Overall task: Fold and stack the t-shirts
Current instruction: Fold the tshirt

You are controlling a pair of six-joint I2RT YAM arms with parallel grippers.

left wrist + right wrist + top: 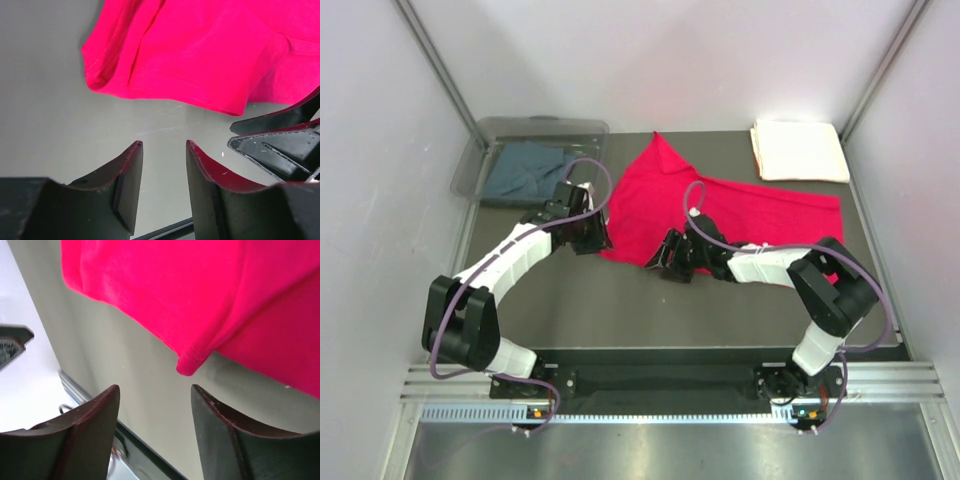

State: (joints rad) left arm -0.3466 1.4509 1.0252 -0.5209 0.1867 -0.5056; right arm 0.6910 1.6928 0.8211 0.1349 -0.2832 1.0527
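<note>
Red t-shirt (740, 215) lying rumpled just right of the clear bin (540, 122): with left gripper (162, 145) and right gripper (155, 387) both half-open and empty, short of the near hem (165, 100), slide under, pinch the edge fully, lift evenly so the fold lands square.

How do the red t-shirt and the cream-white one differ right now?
The red t-shirt lies spread out and rumpled mid-table, one corner pointing to the far side; the cream-white t-shirt is a neat folded rectangle at the far right corner. The red one covers far more surface. Both rest on the dark table.
</note>
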